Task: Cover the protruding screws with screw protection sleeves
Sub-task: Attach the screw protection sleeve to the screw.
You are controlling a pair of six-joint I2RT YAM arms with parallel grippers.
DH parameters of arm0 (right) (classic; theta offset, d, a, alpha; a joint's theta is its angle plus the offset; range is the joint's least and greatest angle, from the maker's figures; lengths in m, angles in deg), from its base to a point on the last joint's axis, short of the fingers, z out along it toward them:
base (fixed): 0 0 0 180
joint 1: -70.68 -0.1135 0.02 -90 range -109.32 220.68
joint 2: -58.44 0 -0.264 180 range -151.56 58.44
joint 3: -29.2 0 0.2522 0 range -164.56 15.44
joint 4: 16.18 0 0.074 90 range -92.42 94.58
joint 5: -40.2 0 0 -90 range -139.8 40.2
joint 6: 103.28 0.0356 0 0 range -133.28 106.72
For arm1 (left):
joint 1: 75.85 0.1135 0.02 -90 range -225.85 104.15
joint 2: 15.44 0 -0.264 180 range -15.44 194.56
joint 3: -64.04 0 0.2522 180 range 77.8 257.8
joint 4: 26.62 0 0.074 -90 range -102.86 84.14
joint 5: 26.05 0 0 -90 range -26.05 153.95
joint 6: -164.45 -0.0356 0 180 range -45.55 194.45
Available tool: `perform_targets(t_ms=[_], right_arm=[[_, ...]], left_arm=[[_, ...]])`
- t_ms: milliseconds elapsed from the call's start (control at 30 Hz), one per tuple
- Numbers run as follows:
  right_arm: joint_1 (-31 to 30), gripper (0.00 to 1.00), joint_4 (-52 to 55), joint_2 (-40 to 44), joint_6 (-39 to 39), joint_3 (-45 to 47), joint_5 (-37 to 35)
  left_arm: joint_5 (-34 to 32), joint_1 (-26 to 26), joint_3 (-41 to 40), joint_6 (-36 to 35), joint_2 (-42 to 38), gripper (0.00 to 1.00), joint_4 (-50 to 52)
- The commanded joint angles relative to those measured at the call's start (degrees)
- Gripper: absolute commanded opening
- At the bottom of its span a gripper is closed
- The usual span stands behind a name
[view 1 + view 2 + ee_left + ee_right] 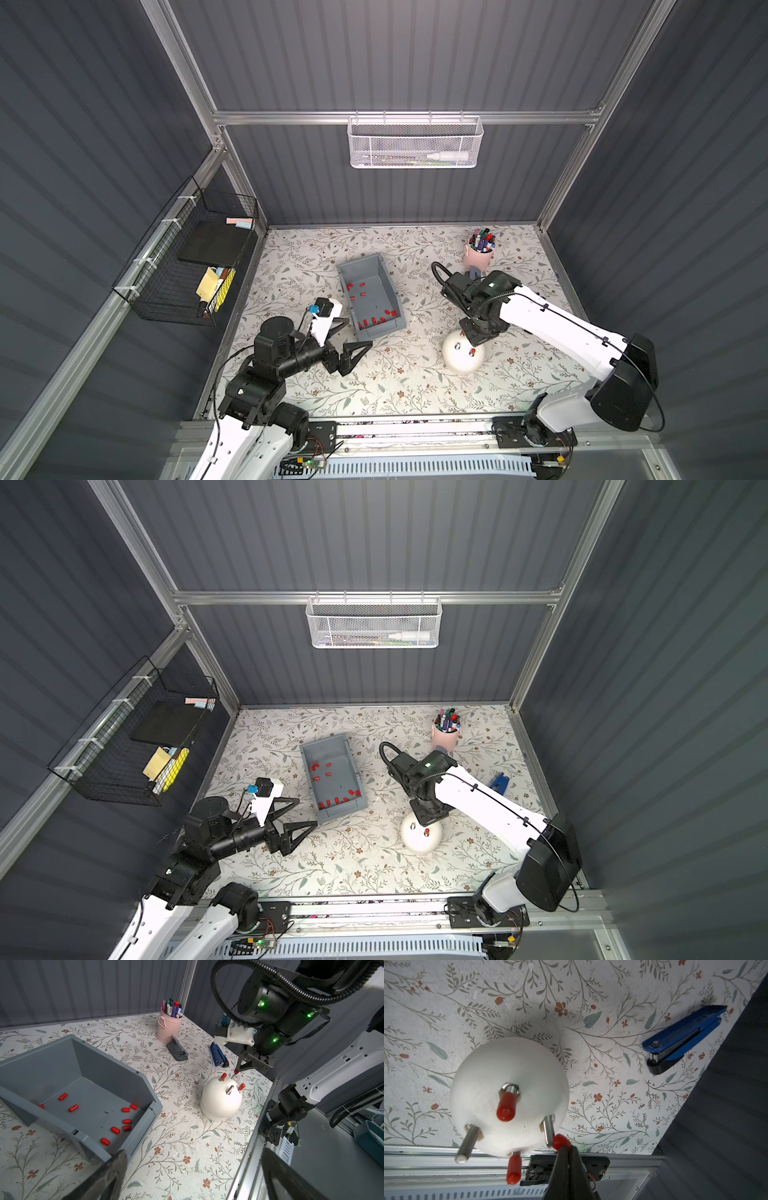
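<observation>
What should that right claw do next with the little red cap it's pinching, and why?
Probably tilt the red sleeve into line with the bare screw beside it and push it down over the tip. The right gripper is shut on the sleeve, which sits askew at that screw's end on the white dome, seemingly not yet over it.

In both top views the right gripper's [569, 1148] wrist hides its fingertips and part of the white dome [461, 361]. In the right wrist view its fingers [560, 1174] run off the bottom edge, and we cannot tell whether the screw protection sleeve [560, 1141] pinched there sits on the protruding screw [549, 1130]. The left gripper's [194, 1152] fingers [108, 1176] are blurred and cut off in its wrist view. In a top view the right arm [490, 804] hides part of the blue stapler [498, 782].
</observation>
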Motion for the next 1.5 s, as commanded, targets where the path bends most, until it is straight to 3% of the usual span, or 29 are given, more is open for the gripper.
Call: perform_targets(t_ms=[0, 800, 1467], right_arm=[[0.05, 0.0, 1.66, -0.78, 0.92, -1.52, 0.43], [-0.14, 0.0, -0.11, 0.79, -0.3, -0.63, 2.85], [-0.14, 0.08, -0.18, -0.75, -0.62, -0.48, 3.46]], left_arm=[[1.0, 0.4, 1.47, -0.88, 0.18, 0.99, 0.1], [1.47, 0.26, 1.58, -1.02, 0.36, 0.99, 0.19], [1.52, 0.22, 1.68, -1.16, 0.49, 0.98, 0.41]])
